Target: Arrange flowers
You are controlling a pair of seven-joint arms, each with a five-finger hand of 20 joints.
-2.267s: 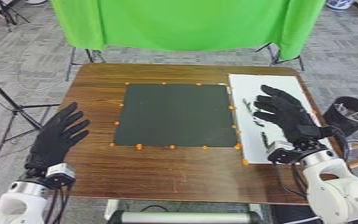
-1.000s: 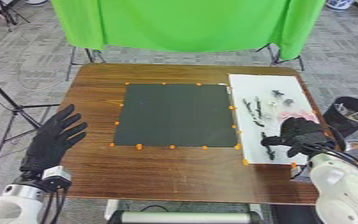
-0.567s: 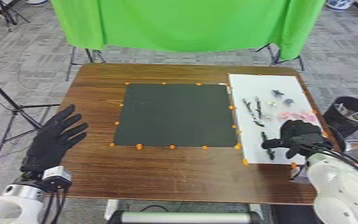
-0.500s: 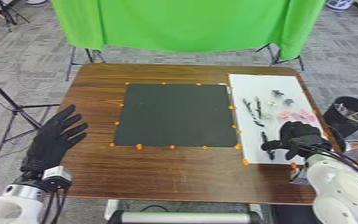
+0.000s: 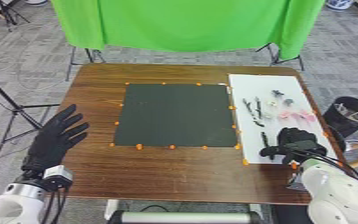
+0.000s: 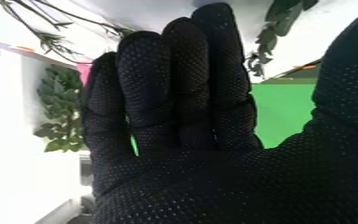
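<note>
While we log from the left, the left hand [image 5: 47, 145] has its fingers spread and nearly straight, empty, near the left edge of the surface [image 5: 158, 175]. Right of them is a dark mat [image 5: 175, 115]. On the white sheet [image 5: 251, 85], dark stems [image 5: 265, 140] lie left of the right hand [image 5: 297, 142]; pink flowers [image 5: 297, 117] lie beyond its fingers. We record those as curled, thumb apart, gripping nothing.

The left arm [image 5: 14, 202] and right arm [image 5: 328, 182] are smooth, white and rounded. The left hand [image 5: 44, 147] and right hand [image 5: 295, 141] wear black cloth gloves. Tiny pale dots cover the right hand's [image 6: 184, 185] glove. Thin black cables [image 5: 66, 196] run by the left wrist.
</note>
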